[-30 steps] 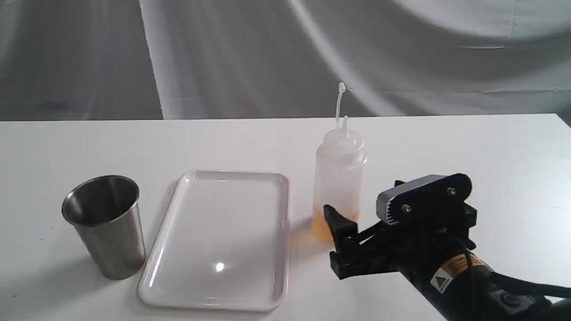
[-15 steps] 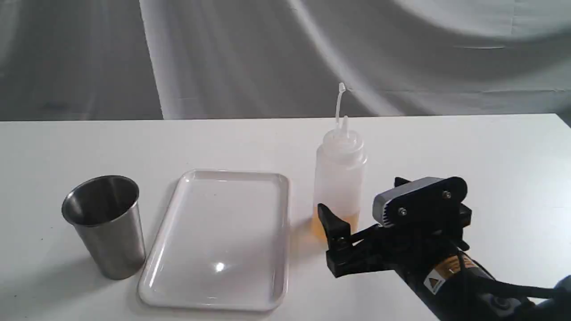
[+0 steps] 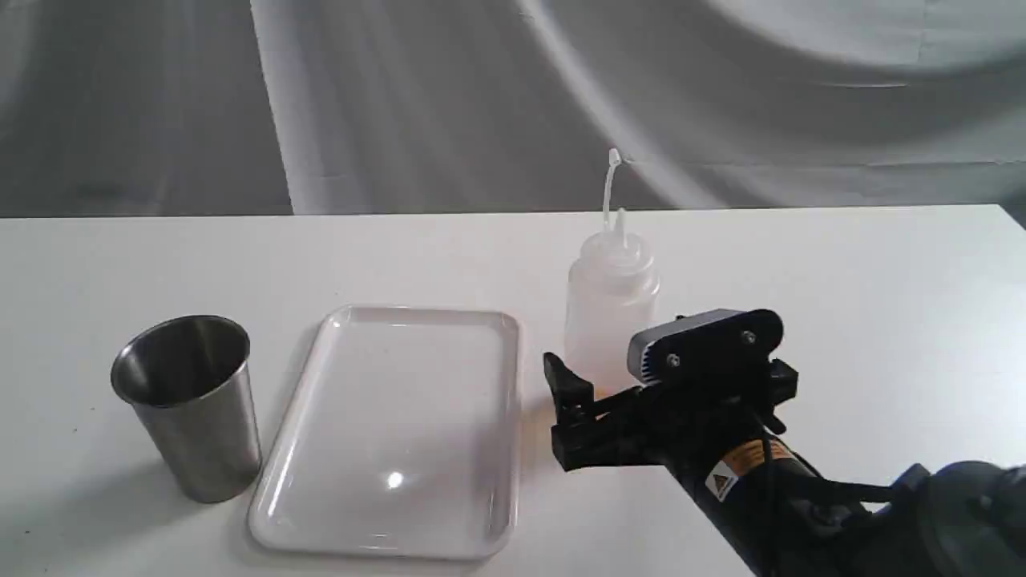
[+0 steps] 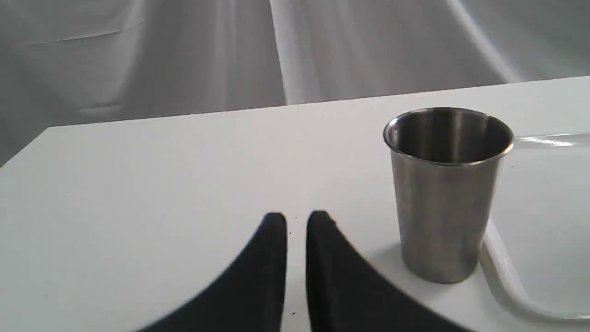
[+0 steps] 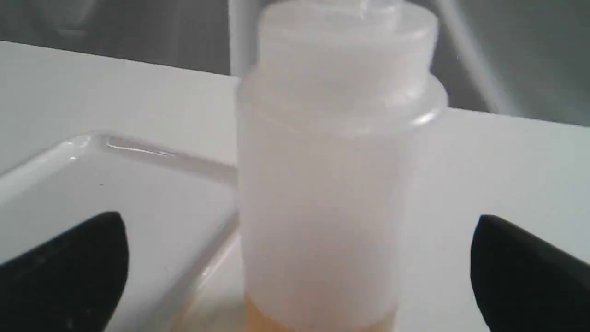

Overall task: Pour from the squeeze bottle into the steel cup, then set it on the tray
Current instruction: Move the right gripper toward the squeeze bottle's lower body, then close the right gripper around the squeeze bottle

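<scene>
Exterior: looks across part of table [image 3: 882, 264]. Wrist views: low, close. Tray [image 3: 401, 433] in all 3.

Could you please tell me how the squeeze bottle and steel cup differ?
The squeeze bottle is translucent plastic, the steel cup opaque metal. The bottle narrows upward; the cup widens upward. The open right gripper flanks the bottle; the cup stands untouched. Both stand upright.

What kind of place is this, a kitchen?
Probably a robot test lab, not a kitchen: a plain white table, a grey cloth hung behind it, and a black robot pincer open around a squeeze bottle, with a steel cup and tray set out.
</scene>
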`<state>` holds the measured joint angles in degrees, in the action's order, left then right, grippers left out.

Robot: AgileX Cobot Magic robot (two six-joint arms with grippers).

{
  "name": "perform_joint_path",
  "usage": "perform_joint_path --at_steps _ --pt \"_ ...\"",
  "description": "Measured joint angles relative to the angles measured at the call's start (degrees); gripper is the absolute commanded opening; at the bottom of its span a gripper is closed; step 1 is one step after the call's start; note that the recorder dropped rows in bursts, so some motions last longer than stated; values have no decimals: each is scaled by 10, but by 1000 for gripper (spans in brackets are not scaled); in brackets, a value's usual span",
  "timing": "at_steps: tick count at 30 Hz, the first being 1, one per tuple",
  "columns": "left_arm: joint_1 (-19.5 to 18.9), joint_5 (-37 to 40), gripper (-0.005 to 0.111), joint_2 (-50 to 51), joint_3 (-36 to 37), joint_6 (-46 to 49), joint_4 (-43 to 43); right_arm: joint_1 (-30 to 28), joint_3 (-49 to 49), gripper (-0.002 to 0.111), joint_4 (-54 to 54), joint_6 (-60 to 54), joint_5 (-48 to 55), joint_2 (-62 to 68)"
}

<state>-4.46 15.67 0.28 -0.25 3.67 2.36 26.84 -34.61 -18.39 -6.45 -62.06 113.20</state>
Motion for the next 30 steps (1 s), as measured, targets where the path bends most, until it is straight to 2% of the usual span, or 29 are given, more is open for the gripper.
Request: perform_joint_path --at_steps 16,30 --pt "0 0 8 0 0 0 0 0 -53 105 13 0 -1 77" --pt "0 0 8 0 0 0 0 -35 -118 105 17 -1 23 109"
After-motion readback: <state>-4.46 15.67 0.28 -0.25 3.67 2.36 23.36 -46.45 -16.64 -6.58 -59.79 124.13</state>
